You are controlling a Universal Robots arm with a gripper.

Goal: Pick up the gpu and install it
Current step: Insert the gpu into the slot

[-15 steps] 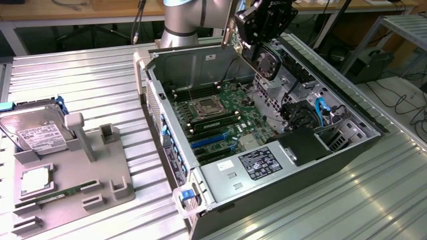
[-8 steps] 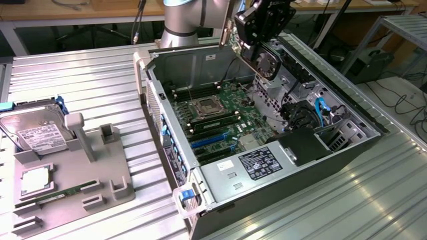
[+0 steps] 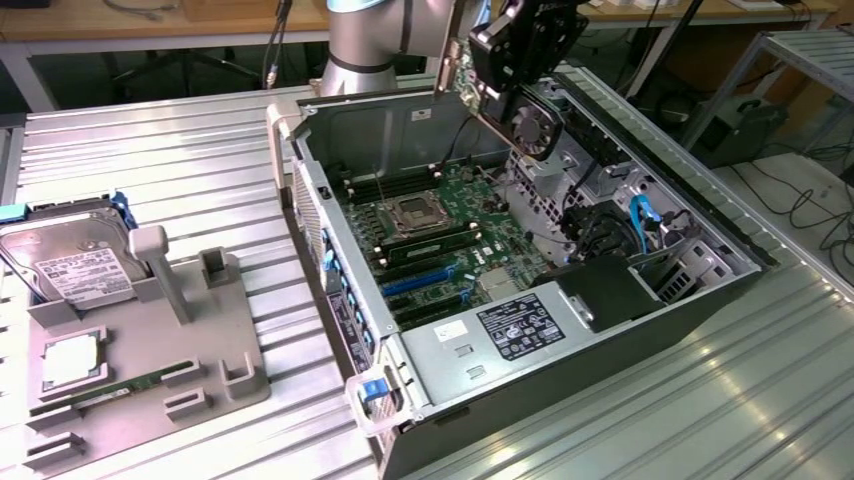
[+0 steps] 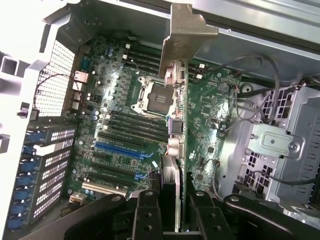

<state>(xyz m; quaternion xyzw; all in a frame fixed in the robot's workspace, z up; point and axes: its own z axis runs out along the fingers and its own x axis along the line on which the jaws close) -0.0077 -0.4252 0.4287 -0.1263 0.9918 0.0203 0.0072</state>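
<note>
While the pincer (image 4: 175, 202) pinches the gpu (image 4: 181, 75) between its two black fingers (image 4: 145, 215), the card hangs above the open computer case (image 3: 334, 120), over the end of the case nearest the robot arm (image 3: 367, 35). The wrist view looks straight down the card. It is seen edge-on, with its silvery metal bracket (image 4: 187, 35) at the end away from the fingers and its green board running back between them. Below it lies the motherboard (image 4: 120, 115) on the case floor, with the empty processor socket (image 4: 155, 95) and a long blue slot (image 4: 122, 147) beside the card's line. The card is not seated in any slot.

The exterior view gives the wider setting. The case lies on its side on a ribbed metal desk (image 3: 174, 150), and the card appears above its rim with its broad face and round fan showing below the dark pincer. Inside the case, a silver power supply (image 3: 521, 330) with a dark label fills the end far from the arm. Well apart from the case, toward the exterior view's left, a grey holder (image 3: 220, 350) carries a hard drive (image 3: 67, 260) and a narrow green memory stick (image 3: 120, 390).
</note>
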